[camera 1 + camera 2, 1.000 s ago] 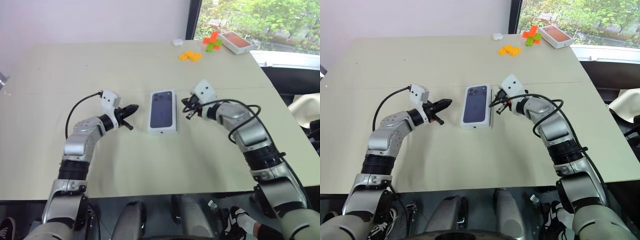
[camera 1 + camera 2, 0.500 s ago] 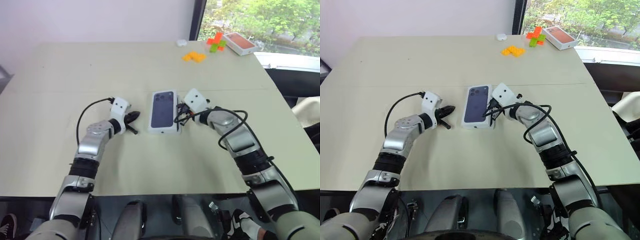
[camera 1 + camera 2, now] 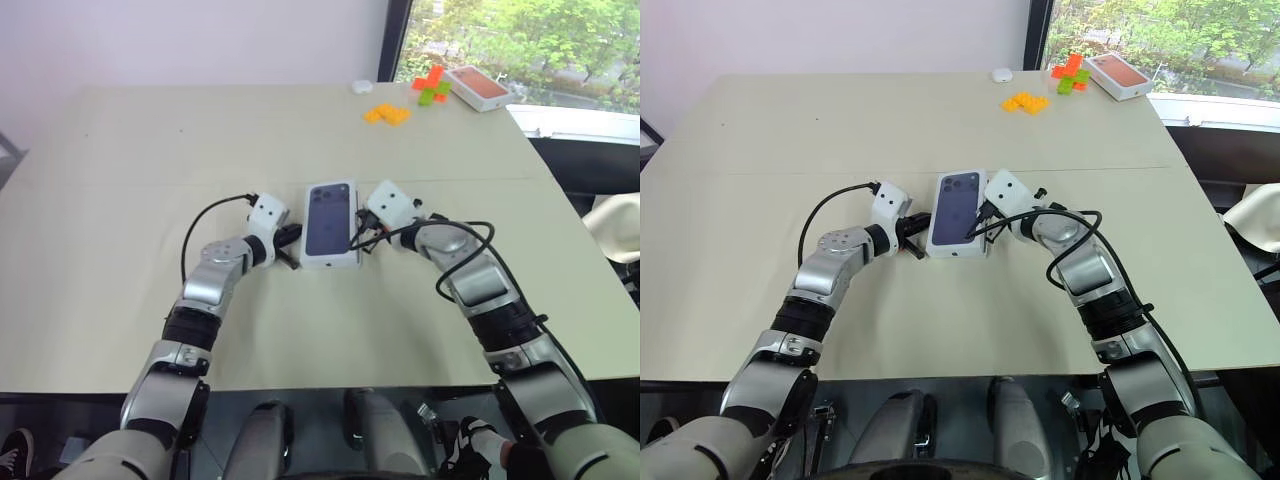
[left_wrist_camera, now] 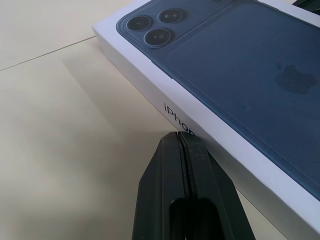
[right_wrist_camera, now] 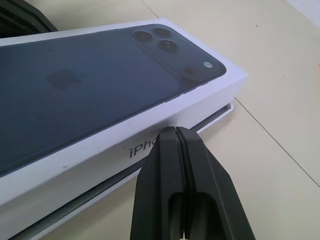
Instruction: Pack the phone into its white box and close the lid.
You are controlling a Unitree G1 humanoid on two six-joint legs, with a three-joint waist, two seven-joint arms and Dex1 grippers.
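The lid (image 3: 330,222) sits on the white box (image 5: 150,167) mid-table, not fully down: a dark gap shows along its right side. The left gripper (image 3: 290,240) and right gripper (image 3: 358,236), both pinched shut and holding nothing, flank its long sides, probably to steady or press it. The phone, presumably inside, is hidden.

Both arms reach forward, wrists angled inward toward the lid (image 3: 330,223). The left gripper (image 4: 181,136) and right gripper (image 5: 174,131), fingers pressed together, flank its long sides.
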